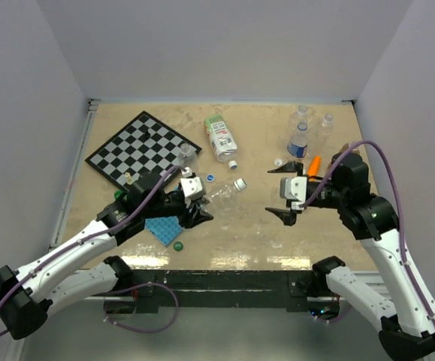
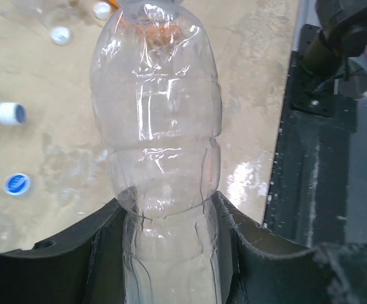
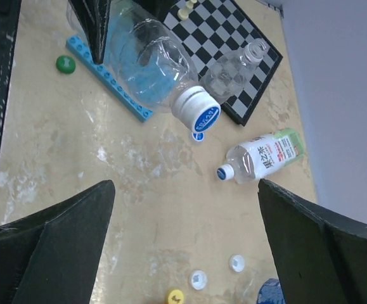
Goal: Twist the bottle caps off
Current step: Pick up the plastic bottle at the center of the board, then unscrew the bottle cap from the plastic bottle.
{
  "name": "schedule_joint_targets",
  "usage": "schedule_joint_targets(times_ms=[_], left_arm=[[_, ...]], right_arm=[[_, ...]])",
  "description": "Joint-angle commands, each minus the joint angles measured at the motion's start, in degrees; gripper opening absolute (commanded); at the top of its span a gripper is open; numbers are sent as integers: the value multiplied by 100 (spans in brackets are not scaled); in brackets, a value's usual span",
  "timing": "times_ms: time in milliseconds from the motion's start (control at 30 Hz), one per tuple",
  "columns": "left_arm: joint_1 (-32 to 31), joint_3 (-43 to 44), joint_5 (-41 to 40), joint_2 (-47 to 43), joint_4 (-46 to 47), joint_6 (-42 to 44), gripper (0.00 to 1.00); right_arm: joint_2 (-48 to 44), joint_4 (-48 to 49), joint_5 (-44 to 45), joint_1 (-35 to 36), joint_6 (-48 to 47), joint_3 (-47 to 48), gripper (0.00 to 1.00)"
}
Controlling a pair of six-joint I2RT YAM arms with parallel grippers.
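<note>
White cap (image 3: 197,109), upper middle of right wrist view, sits screwed on the clear bottle (image 2: 158,126), neck aimed at the right arm. Left gripper (image 2: 167,221) clamps the bottle's body, likely bracing it for twisting. Right gripper (image 3: 184,187) gapes wide, short of the cap, holding nothing.

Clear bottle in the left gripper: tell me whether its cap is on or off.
On. The right wrist view shows a white, blue-topped cap seated on the neck of the clear bottle that the left gripper clamps.
</note>
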Motion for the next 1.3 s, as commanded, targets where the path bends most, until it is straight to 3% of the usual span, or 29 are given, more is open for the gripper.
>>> schedule_joint_targets(times_ms=[0, 100, 233, 567, 800, 1267], left_arm=[[-116, 24, -959, -213, 227, 825, 1], [-282, 305, -1389, 41, -1, 1098, 1], [-564, 648, -2216, 428, -231, 1503, 1], [-582, -247, -2191, -204, 507, 1503, 1], [-590, -239, -2217, -133, 464, 1494, 0], [-582, -265, -2129, -125, 490, 1424, 0]], right_arm=[[220, 895, -303, -102, 2298, -48, 98], [712, 756, -338, -110, 2758, 101, 98], [1310, 325, -759, -110, 2548, 391, 98], [1785, 395, -909, -137, 2583, 541, 98], [1978, -150, -1015, -330, 1880, 866, 98], [1926, -387, -453, -576, 1590, 919, 98]])
